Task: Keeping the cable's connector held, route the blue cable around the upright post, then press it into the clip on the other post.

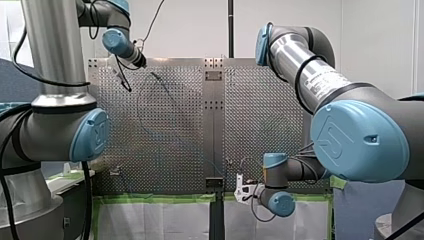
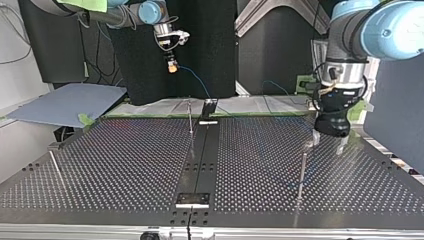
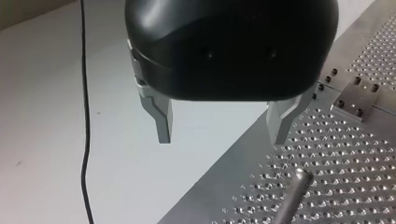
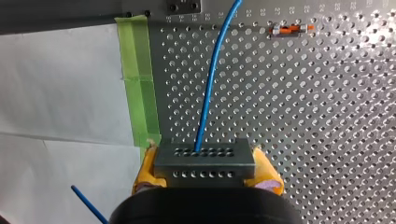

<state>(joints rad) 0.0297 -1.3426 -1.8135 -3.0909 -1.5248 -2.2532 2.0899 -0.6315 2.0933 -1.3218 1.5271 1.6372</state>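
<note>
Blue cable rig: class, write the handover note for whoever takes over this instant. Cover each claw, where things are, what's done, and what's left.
Right claw: shut on the connector block, held above the table's edge.
Left claw: open and empty, hovering by an upright post.
Blue cable: runs from the connector block out over the perforated table.
Done: connector held.
Left: route the cable round the post, then press it into the clip. No view shows either step done, and I cannot tell which post carries the clip.
</note>
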